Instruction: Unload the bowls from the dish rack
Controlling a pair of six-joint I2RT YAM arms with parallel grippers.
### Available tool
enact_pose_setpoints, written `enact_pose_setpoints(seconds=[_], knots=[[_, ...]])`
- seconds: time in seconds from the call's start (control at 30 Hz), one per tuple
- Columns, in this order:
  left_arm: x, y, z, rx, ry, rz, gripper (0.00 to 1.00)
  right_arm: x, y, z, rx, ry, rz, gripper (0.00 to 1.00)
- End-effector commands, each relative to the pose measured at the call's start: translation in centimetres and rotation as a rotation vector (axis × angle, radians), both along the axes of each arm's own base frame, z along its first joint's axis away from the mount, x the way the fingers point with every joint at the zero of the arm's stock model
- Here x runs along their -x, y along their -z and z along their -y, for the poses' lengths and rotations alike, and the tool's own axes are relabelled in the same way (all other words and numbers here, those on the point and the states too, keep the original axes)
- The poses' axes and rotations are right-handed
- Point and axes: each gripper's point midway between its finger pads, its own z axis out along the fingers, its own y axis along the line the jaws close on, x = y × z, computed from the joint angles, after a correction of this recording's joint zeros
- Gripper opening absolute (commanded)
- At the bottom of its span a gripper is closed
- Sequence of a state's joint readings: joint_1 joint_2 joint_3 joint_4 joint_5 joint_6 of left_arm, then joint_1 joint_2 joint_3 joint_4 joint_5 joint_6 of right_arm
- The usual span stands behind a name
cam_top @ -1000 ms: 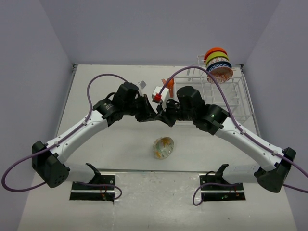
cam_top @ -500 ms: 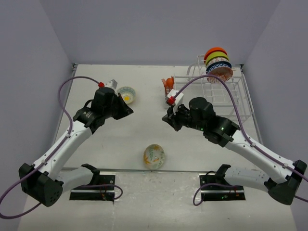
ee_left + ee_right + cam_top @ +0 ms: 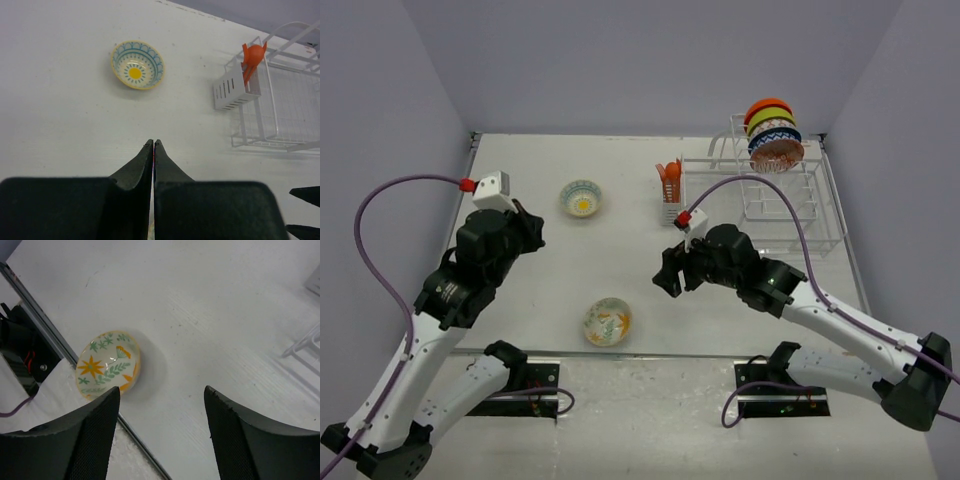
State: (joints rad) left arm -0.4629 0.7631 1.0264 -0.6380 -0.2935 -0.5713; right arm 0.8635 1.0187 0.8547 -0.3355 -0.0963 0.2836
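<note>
Your left gripper [image 3: 153, 143] has its fingers pressed together on nothing. Your right gripper [image 3: 161, 390] has its fingers apart, empty, near a flowered bowl [image 3: 107, 362] at the table's [image 3: 620, 215] front edge. A yellow-centred bowl [image 3: 137, 64] sits farther back, and five more bowls [image 3: 772, 128] stand in the dish rack's [image 3: 790, 205] far corner.

The desk [image 3: 620, 210] is matt white and faintly scuffed. The leaf-painted bowl [image 3: 107, 365] at its near edge looks glazed and glossy, and so does the yellow-centred bowl [image 3: 137, 65]. The dish rack [image 3: 770, 205] is smooth white coated wire. The right gripper [image 3: 161, 397] is matt black plastic with a fine mesh grain.
</note>
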Motion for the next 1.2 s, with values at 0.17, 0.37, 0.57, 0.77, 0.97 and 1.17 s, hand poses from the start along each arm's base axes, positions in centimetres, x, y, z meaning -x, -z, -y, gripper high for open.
enact_pose_setpoints(seconds=[0.17, 0.37, 0.57, 0.77, 0.97, 1.17], knots=[[2.1, -1.6, -5.9, -0.173, -0.164, 0.148, 0.00, 1.1, 2.3, -1.7, -0.026, 0.040, -0.161, 0.75], [2.8, 1.1, -7.1, -0.131, -0.230, 0.194, 0.49, 3.4, 4.5, -5.1, 0.059, 0.000, -0.236, 0.86], [3.1, 1.2, -7.1, -0.128, -0.225, 0.184, 1.00, 2.1, 6.9, -7.6, 0.128, 0.072, -0.252, 0.87], [3.2, 1.2, -7.0, -0.123, -0.213, 0.187, 1.00, -0.3, 8.1, -9.0, 0.143, 0.166, -0.228, 0.77], [3.4, 1.1, -6.9, -0.118, -0.206, 0.195, 1.00, -1.8, 10.9, -9.2, 0.229, 0.234, -0.227, 0.59], [3.4, 1.1, -6.8, -0.118, -0.197, 0.196, 1.00, -1.0, 13.6, -9.5, 0.264, 0.202, -0.275, 0.36]])
